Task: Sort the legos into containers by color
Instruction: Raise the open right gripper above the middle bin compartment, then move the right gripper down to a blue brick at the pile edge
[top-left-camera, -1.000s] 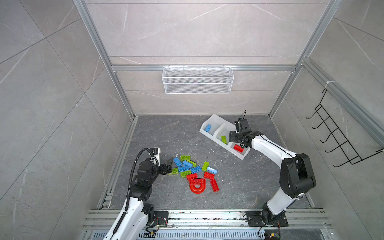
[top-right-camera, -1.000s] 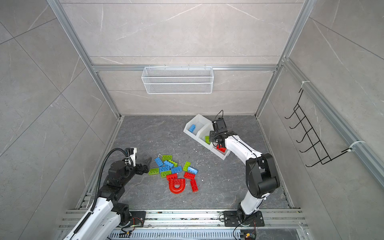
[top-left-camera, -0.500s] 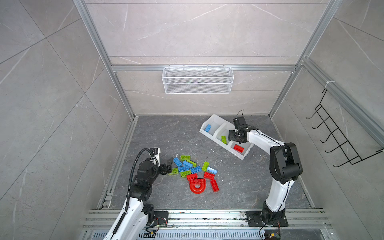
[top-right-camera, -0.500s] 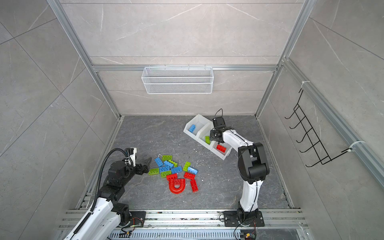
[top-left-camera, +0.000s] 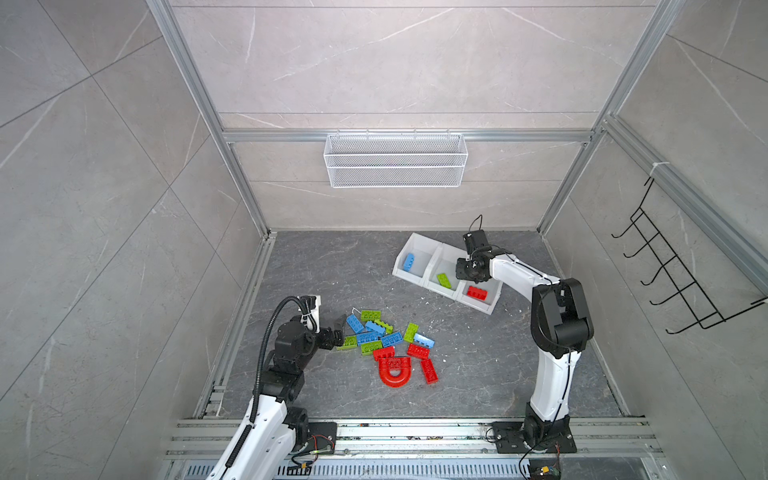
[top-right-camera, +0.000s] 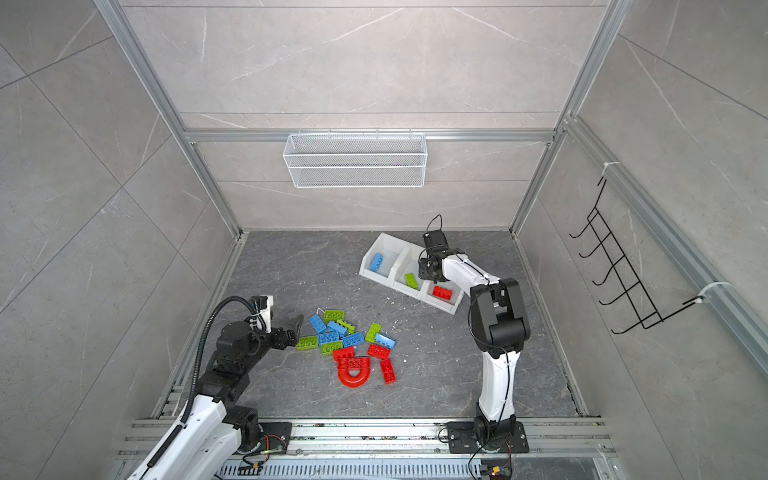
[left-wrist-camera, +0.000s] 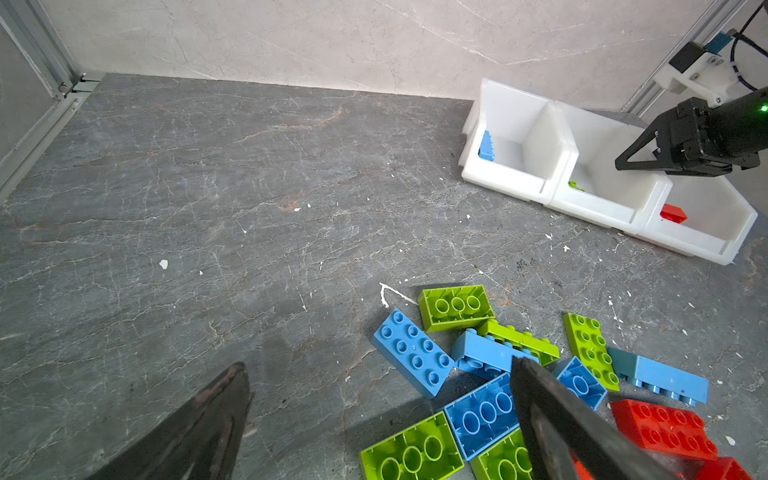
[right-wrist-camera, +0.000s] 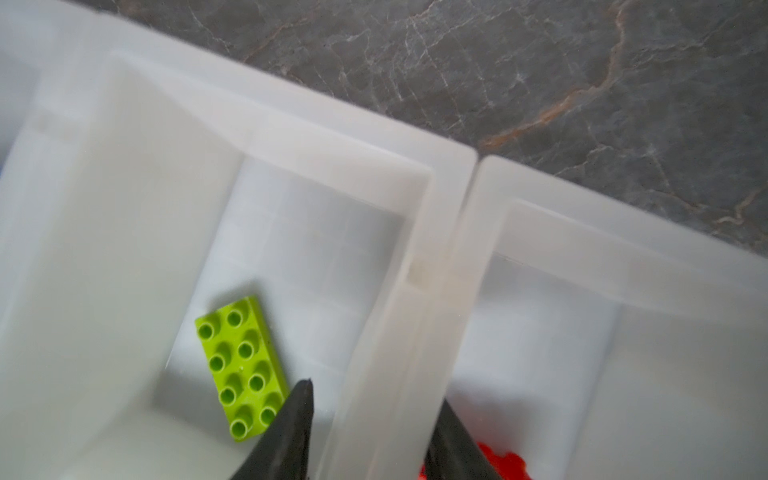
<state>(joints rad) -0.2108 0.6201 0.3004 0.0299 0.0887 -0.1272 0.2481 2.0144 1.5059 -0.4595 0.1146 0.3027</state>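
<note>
Legos (top-left-camera: 368, 337), chunky studded plastic bricks in blue, lime green and red, lie heaped on a grey stone-look bench (top-left-camera: 332, 270) with free room around. One sits in each of three joined white plastic bins (top-left-camera: 419, 244). Light, rigid and slick, they are best pinched across their long sides. Left hand (left-wrist-camera: 378, 365) gapes beside the heap. The right hand (right-wrist-camera: 374, 392), fingers either side of a bin wall, is turning the row with it.

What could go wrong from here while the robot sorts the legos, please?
1. The right gripper has its fingers either side of the divider between two containers and is shifting the row; pulling further could tip it.
2. The left gripper is open at the edge of the crowded legos; a grab might take two colours or scatter neighbours.
</note>
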